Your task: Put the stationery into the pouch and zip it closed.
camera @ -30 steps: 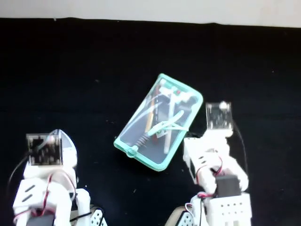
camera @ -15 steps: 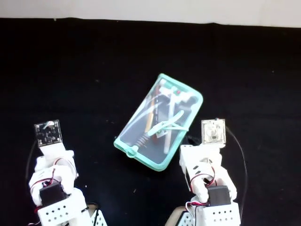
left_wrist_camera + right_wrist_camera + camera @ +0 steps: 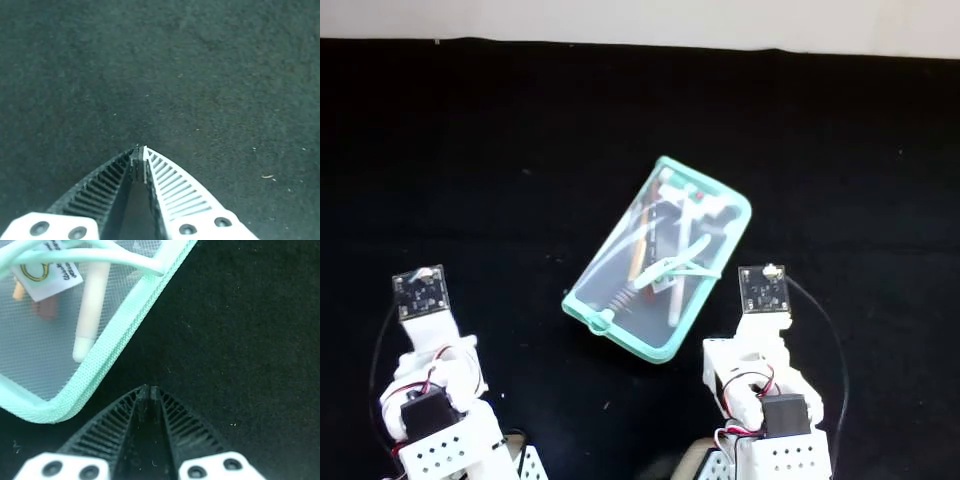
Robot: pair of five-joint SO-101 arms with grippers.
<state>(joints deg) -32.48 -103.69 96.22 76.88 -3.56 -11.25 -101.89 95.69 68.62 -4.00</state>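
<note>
1. Both grippers hold nothing. The left gripper [image 3: 138, 150] has its fingers pressed together over the bare black table [image 3: 210, 75], well apart from the pouch. The right gripper [image 3: 148, 389] is pressed together too, just beside the pouch's nearest edge and not touching it.
2. The mint-green mesh pouch [image 3: 660, 255] lies flat and slantwise near the middle of the table, between the two arms and a little beyond them.
3. Done, by my judgement: the stationery is in. A white pen [image 3: 92, 305] and darker pieces show through the mesh, inside the border.
4. The zip pull [image 3: 600, 320] sits at the pouch's corner towards the left arm, and the edge looks sealed. Whether it is zipped fully, I cannot tell.
5. Left to do: likely nothing but checking that zip.
</note>
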